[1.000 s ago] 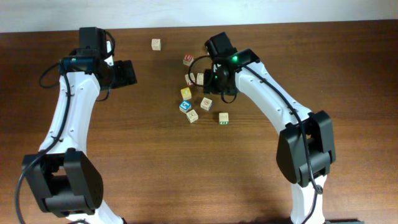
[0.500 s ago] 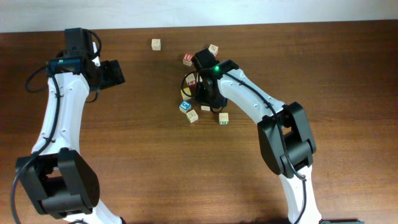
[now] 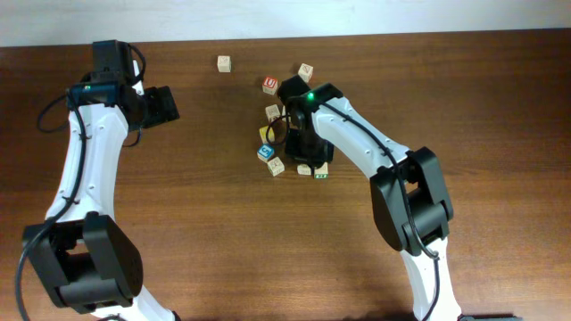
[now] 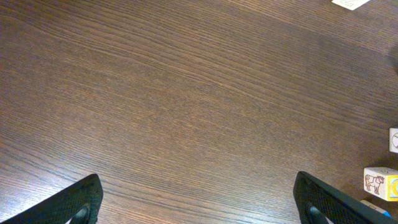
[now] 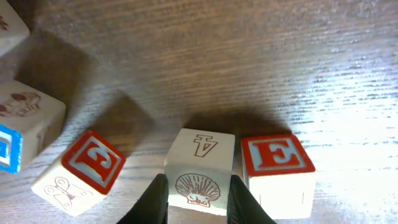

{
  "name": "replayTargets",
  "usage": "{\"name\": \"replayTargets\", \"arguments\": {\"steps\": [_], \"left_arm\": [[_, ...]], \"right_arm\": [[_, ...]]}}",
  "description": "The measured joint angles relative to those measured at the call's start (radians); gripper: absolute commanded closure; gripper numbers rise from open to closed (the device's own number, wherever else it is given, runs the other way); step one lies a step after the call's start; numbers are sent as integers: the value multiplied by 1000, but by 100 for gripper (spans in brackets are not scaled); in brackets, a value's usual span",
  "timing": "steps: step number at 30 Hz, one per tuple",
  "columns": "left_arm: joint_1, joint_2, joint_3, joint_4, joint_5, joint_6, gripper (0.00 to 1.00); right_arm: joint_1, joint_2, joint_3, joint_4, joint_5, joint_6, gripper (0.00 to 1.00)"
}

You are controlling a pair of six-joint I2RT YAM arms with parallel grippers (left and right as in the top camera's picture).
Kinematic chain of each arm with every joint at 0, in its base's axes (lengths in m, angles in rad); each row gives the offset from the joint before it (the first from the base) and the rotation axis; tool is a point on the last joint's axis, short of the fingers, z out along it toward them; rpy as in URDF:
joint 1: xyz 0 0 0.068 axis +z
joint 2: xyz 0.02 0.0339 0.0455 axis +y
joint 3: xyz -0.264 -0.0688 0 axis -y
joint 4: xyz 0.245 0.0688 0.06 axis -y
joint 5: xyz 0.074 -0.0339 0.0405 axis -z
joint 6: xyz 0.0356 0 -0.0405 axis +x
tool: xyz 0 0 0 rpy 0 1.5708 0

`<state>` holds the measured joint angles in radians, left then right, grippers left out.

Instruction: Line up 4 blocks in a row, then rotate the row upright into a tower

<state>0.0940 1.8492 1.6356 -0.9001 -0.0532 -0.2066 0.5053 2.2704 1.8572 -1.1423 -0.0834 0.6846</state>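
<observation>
In the right wrist view my right gripper (image 5: pixel 198 194) is shut on a pale block (image 5: pixel 200 163) that shows a shell drawing and stands on the table. A red "E" block (image 5: pixel 277 159) touches its right side. Another red "E" block (image 5: pixel 91 163) lies tilted to its left, with a blue-faced block (image 5: pixel 6 149) at the frame's left edge. From overhead, the right gripper (image 3: pixel 304 153) sits over the cluster, beside the blue block (image 3: pixel 265 152) and a green-marked block (image 3: pixel 320 169). My left gripper (image 3: pixel 166 104) is open over bare table, far to the left.
Loose cubes lie behind the cluster: one at the back (image 3: pixel 224 63), a red-faced one (image 3: pixel 270 85), another (image 3: pixel 305 70) and a pale one (image 3: pixel 273 112). A yellow-faced cube (image 3: pixel 266 134) sits by the right arm. The left wrist view catches a cube (image 4: pixel 380 183) at its right edge.
My right gripper has moved toward the table's front over the cluster and closed on the shell block. The left arm swung a little to the left early on, then held still.
</observation>
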Motion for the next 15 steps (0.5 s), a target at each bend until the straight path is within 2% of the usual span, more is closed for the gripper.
{"name": "replayTargets", "arguments": {"steps": [3,5,9,12,15], "left_arm": [[0,0,0,0,0,0,4],[0,0,0,0,0,0,3],[0,0,0,0,0,0,3],[0,0,0,0,0,0,3],[0,0,0,0,0,0,3]], "right_arm": [[20,0,0,-14,1,-1,72],[32,0,0,-21,0,0,71],[34,0,0,-31,0,-2,57],[34,2,-3,-33,2,-14,52],[34,9,23,-48,5,-50,52]]}}
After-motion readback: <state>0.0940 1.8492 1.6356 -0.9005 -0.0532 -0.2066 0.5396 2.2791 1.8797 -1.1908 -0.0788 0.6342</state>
